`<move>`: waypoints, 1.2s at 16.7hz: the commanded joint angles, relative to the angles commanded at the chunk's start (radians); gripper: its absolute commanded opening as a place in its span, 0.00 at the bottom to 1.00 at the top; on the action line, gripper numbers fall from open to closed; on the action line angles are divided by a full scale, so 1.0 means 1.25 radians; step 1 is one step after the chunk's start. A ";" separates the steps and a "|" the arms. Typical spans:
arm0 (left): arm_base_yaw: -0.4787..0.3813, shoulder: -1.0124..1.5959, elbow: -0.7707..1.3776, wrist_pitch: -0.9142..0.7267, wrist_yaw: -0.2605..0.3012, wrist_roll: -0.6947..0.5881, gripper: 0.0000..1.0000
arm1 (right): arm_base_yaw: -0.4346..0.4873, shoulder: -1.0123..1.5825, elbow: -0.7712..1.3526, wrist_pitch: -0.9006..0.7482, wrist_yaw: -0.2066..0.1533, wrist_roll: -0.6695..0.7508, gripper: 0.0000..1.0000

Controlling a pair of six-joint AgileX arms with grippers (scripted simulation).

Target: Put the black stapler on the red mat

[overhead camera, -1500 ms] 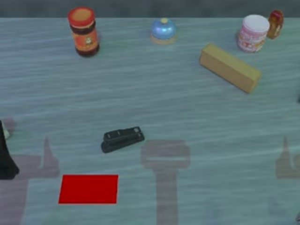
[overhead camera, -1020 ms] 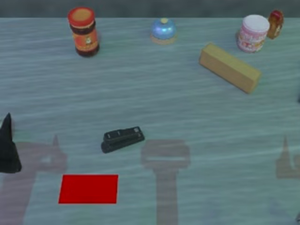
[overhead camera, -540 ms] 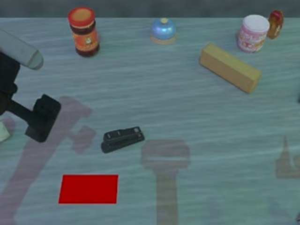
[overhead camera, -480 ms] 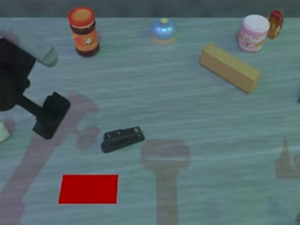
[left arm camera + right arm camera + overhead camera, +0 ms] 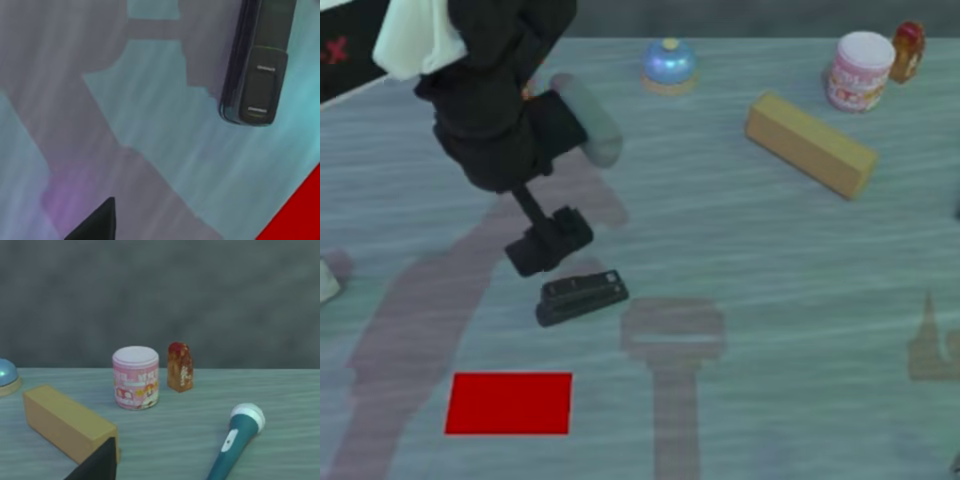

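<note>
Stapler (image 5: 582, 297) first: the black stapler is lying flat on the worktop (image 5: 740, 240), a bit left of centre, and the left gripper (image 5: 548, 243) is hovering just above and behind it, presumably lining up a grab. Can't tell if its fingers are open or shut. The red mat (image 5: 508, 403) is sitting near the front edge, close to the stapler, bare so far. No containers are holding anything here; the pink tub (image 5: 859, 70) by the back right corner is lidded. Right arm is parked off the right edge.
</note>
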 joint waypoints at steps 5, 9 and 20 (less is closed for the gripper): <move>-0.045 0.160 0.161 -0.094 -0.005 0.053 1.00 | 0.000 0.000 0.000 0.000 0.000 0.000 1.00; -0.048 0.173 0.174 -0.101 -0.005 0.057 1.00 | 0.000 0.000 0.000 0.000 0.000 0.000 1.00; -0.045 0.238 0.000 0.146 -0.005 0.061 1.00 | 0.000 0.000 0.000 0.000 0.000 0.000 1.00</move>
